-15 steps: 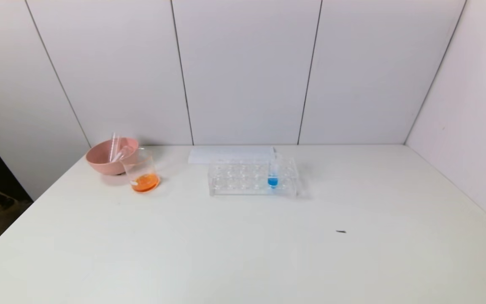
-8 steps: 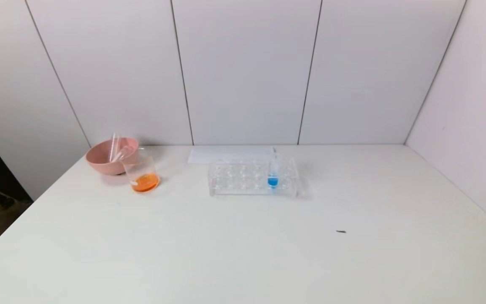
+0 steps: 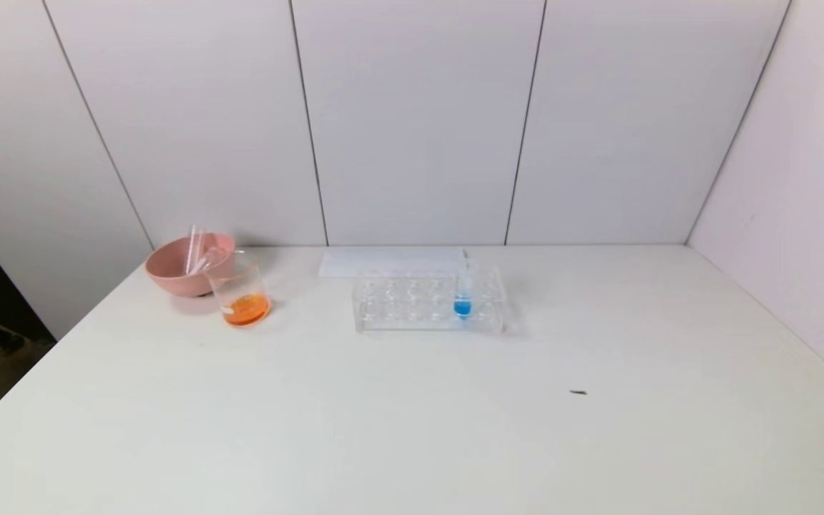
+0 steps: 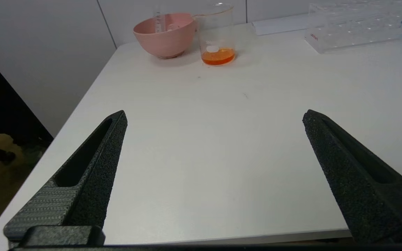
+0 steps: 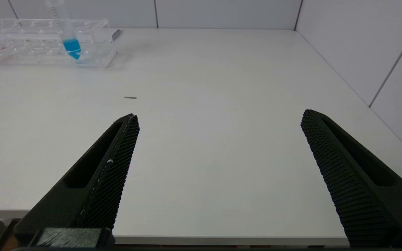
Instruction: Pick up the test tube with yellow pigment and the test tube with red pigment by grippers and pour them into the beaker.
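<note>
One small clear glass beaker (image 3: 242,294) holds shallow orange liquid, far ahead of the left gripper (image 4: 215,116) fingers, touching one pink bowl (image 3: 177,265) with two empty clear tubes (image 3: 195,252). One blue-liquid tube (image 5: 69,38) stands in one clear rack (image 3: 428,300). Both grippers, right gripper (image 5: 218,116) too, hover at the near table (image 3: 412,429) edge, fingers spread wide, empty.

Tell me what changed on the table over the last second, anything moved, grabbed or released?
Nothing visibly changed. The beaker with orange liquid, the pink bowl holding two empty tubes, and the rack with the blue tube sit where they were. No gripper enters the head view.
</note>
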